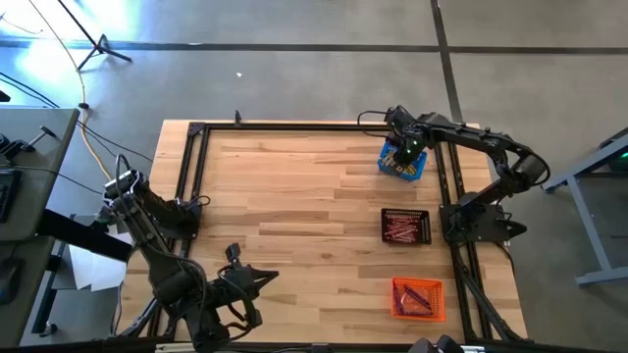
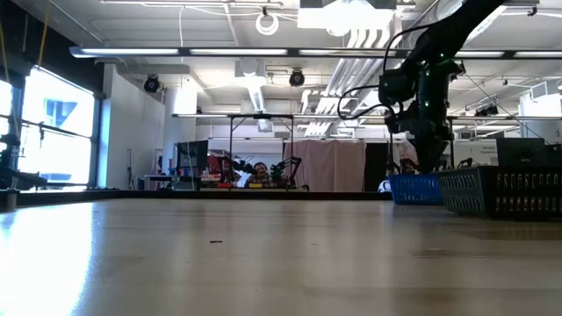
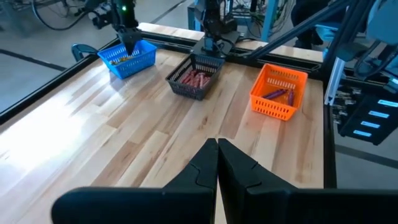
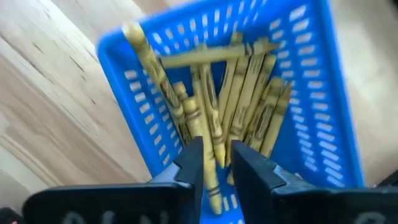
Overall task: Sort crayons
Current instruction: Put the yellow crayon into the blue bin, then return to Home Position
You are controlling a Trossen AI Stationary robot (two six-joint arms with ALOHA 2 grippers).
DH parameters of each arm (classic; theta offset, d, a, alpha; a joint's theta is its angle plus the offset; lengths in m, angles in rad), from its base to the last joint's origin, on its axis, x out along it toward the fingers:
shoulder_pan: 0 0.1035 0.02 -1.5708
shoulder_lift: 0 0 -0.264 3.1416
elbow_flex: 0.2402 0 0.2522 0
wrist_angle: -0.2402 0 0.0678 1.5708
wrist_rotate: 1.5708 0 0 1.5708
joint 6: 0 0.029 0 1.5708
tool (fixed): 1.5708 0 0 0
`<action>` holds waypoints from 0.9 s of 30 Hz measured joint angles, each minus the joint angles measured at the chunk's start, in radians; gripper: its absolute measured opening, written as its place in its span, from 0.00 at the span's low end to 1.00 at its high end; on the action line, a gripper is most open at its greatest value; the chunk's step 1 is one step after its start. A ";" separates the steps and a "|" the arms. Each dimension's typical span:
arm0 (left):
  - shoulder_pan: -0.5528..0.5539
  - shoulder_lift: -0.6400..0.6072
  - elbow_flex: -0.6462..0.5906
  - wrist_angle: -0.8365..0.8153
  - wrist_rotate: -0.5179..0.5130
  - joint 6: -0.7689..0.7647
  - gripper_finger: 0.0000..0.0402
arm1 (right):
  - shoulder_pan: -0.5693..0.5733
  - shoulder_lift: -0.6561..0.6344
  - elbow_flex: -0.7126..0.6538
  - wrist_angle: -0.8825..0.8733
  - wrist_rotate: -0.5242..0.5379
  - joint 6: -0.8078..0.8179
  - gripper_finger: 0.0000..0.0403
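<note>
**Right gripper down in the blue basket at the table's far right corner**

The right gripper [image 4: 216,163] hangs inside the blue basket [image 1: 403,163], near the table's [image 1: 294,216] far right corner, fingers slightly parted around a yellow crayon [image 4: 208,146] standing among the other yellow crayons [image 4: 249,106]; whether it grips that one I cannot tell. Along the right edge sit the black basket [image 1: 405,226] of red crayons [image 3: 194,77] and, near the front right corner, the orange basket [image 1: 418,298] with purple crayons [image 3: 281,94]. The left gripper [image 3: 217,160] is clenched on nothing at the front left corner. The table's middle and left are open wood.
</note>
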 joint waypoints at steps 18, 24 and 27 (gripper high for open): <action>0.007 0.000 0.000 0.000 -0.022 0.041 0.00 | 0.038 -0.578 -0.101 0.088 -0.401 0.024 0.22; 0.007 0.000 0.000 -0.001 -0.055 0.098 0.00 | 0.156 -0.895 -0.382 0.378 -0.499 0.251 0.22; 0.007 0.000 0.000 -0.001 -0.064 0.115 0.00 | 0.226 -1.020 -0.533 0.571 -0.491 0.393 0.22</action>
